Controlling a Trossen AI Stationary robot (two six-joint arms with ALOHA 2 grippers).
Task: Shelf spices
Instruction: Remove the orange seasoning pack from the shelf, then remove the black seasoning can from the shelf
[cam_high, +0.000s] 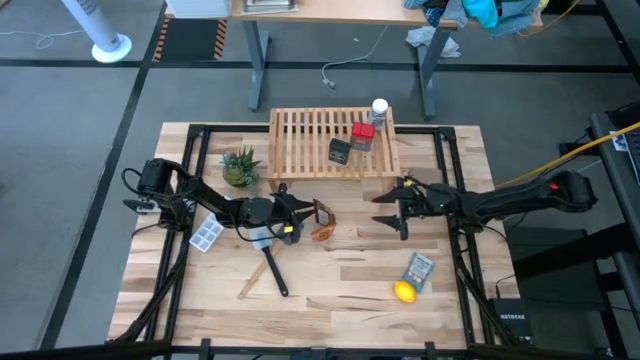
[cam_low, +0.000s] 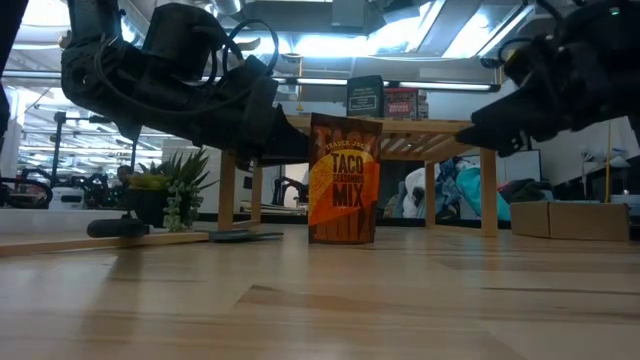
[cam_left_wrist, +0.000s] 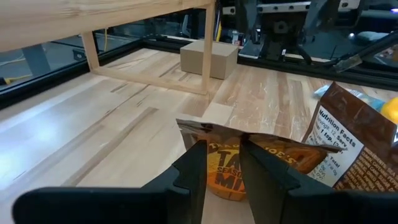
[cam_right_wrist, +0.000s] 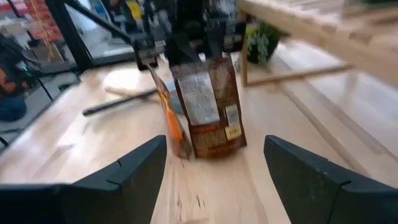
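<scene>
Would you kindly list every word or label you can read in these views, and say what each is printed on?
"TACO SEASONING MIX": front of the amber-orange packet standing on the table, low view.
"Nutrition Facts": back panel of the second packet, left wrist view.
Labels on the black box and red box on the shelf: too blurred to read.

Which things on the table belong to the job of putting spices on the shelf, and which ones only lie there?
Belong to the job:
- wooden shelf
- red box, black box and white-capped bottle, on the shelf
- two taco mix packets, one pinched by the left gripper

Just lying about:
- lemon
- grey-blue packet
- small potted plant
- dark-headed wooden tool
- clear tray
</scene>
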